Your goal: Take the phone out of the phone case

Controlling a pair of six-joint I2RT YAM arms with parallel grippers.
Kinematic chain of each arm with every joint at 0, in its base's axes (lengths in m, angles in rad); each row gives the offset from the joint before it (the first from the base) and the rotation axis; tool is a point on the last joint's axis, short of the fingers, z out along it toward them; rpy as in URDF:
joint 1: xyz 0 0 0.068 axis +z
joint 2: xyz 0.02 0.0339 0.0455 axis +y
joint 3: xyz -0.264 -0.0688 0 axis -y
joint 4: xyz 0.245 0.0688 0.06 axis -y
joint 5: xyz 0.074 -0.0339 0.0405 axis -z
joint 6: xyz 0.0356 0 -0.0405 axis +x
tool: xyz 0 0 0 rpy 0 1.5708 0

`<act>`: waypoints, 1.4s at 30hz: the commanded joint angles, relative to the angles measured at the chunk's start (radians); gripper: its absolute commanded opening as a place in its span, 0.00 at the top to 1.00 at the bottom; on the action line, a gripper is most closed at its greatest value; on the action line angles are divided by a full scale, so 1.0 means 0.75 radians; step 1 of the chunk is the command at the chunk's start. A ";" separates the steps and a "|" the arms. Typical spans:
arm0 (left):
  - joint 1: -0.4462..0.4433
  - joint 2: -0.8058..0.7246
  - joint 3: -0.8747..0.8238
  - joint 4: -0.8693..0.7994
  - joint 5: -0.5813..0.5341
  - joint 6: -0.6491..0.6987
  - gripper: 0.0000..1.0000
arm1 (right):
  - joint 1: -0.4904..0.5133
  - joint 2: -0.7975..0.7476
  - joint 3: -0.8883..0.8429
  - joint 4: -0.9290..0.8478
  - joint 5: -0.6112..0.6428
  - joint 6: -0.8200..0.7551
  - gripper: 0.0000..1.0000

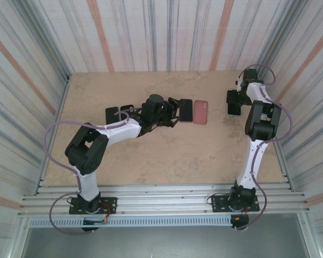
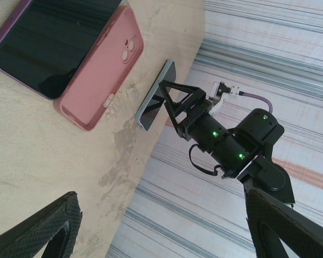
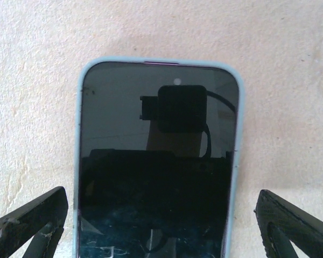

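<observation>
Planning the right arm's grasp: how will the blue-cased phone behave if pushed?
The blue-cased phone lies flat on the table, so it probably slides rather than tips or rolls. Its glossy, reflective screen looks slippery; the case rim likely grips better.

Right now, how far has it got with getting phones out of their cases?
Looks done: a purple phone lies bare beside a pink case. In hand: the right gripper, open, straddles a second phone in a blue case. Left: that phone is not yet out. The left gripper hangs open nearby.
</observation>
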 commanded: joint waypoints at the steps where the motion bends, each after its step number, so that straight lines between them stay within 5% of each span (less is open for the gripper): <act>1: -0.004 0.028 0.047 0.009 0.019 0.003 0.17 | 0.015 0.042 0.055 -0.103 -0.030 -0.061 0.09; 25: -0.004 0.064 0.062 0.049 0.035 -0.026 0.18 | 0.042 0.284 0.380 -0.390 0.076 -0.049 0.23; 29: -0.004 0.062 0.051 0.060 0.032 -0.033 0.18 | 0.035 0.257 0.359 -0.374 0.036 -0.031 0.36; 42: -0.002 0.065 0.061 0.058 0.039 -0.027 0.18 | 0.034 0.029 0.192 -0.288 0.003 -0.035 0.43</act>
